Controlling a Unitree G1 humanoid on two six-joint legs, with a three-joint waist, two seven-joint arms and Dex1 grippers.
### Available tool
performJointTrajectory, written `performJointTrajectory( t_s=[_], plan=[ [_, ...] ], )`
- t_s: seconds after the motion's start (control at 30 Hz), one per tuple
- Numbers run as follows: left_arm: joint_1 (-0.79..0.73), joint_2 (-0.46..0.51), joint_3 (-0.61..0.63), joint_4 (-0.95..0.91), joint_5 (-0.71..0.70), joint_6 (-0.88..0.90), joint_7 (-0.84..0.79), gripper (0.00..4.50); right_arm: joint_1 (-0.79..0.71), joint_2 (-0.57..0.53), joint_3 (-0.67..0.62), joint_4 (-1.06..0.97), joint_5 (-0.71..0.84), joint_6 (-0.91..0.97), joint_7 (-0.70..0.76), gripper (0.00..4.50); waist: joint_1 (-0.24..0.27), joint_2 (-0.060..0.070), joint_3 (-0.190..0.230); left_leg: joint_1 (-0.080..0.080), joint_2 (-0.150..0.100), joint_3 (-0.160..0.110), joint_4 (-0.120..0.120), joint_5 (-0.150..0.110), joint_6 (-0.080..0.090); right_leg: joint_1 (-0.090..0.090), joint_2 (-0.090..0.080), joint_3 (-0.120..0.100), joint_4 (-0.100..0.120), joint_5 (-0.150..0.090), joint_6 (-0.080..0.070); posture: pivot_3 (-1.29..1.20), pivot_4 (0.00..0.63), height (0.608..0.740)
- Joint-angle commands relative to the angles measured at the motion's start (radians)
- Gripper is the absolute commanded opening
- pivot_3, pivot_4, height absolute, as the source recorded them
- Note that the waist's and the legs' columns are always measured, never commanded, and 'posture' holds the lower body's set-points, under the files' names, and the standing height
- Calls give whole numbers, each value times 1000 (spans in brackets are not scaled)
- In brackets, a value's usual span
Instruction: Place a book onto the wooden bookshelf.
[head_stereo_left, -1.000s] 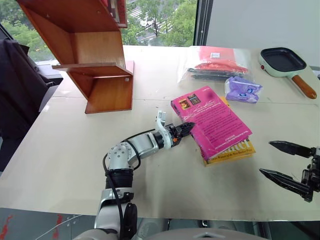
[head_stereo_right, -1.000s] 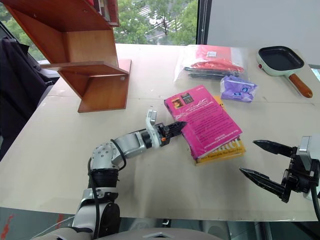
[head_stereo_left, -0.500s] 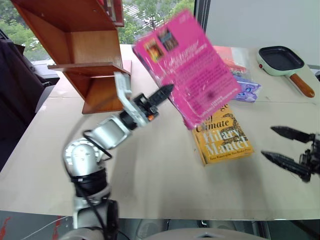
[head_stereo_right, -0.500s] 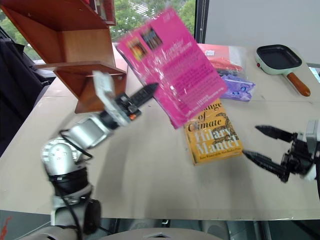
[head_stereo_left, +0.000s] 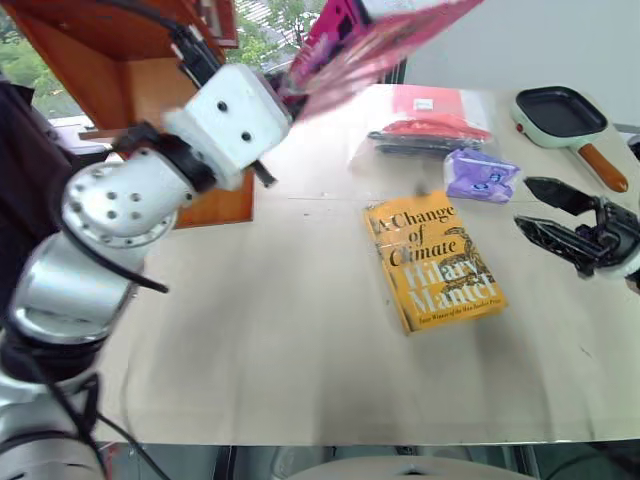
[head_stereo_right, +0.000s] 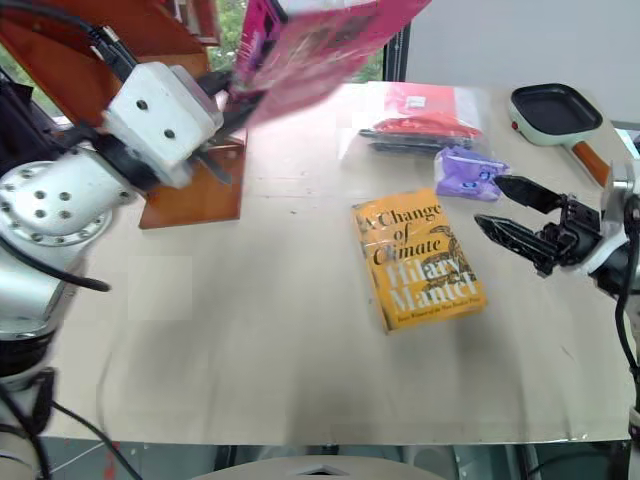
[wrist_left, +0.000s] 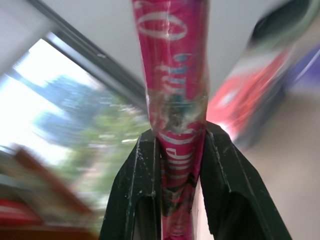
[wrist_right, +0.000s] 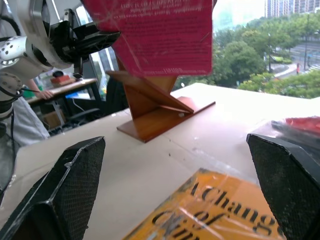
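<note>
Pink paperback (head_stereo_left: 375, 40): glossy, thick, clamped at one edge by the left gripper (wrist_left: 177, 150), held high above the table (head_stereo_left: 250, 330) beside the wooden bookshelf (head_stereo_right: 190, 190). Judged best levelled and squared to a flat reddish-brown board before release.

Right gripper (head_stereo_right: 520, 212): black tapered fingers spread apart, nothing held, near the yellow "A Change of Climate" book (head_stereo_left: 433, 262).

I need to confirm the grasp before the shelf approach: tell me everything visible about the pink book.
The pink book is a glossy magenta paperback with small white text. It is lifted clear of the table, tilted, near the wooden bookshelf. The left gripper is shut on one edge, a black finger on either face. Nothing else touches it.
</note>
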Motion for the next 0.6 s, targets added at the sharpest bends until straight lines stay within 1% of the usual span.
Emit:
performJointTrajectory(
  t_s=[0.03,0.23,0.33,0.47,0.6],
  plan=[
    [7,86,45,-53,214,-26,-15,483,-78,15,38,61,-15,-21,51,4500,-2,0,1,0,0,0,-1,0,0,0,0,0,0,0,0,0,150,740],
    [92,137,153,-114,342,85,-115,483,-247,74,117,215,-47,-26,129,4500,-6,3,4,0,0,0,-3,0,0,-2,0,-3,0,0,0,0,150,740],
    [156,183,215,-124,377,145,-212,483,-329,128,149,271,-44,-8,150,4500,-15,3,4,0,1,0,-3,0,0,-2,1,-3,0,0,0,0,150,740],
    [227,175,261,-159,429,187,-260,483,-384,160,170,322,-57,-5,180,4500,-18,3,5,0,1,-1,-3,0,0,-2,1,-4,1,0,0,0,150,740],
    [255,178,284,-166,493,251,-289,483,-413,181,178,353,-77,-20,191,4500,-19,3,5,-1,1,0,-3,0,0,-3,1,-4,1,0,0,0,150,740]
  ],
)
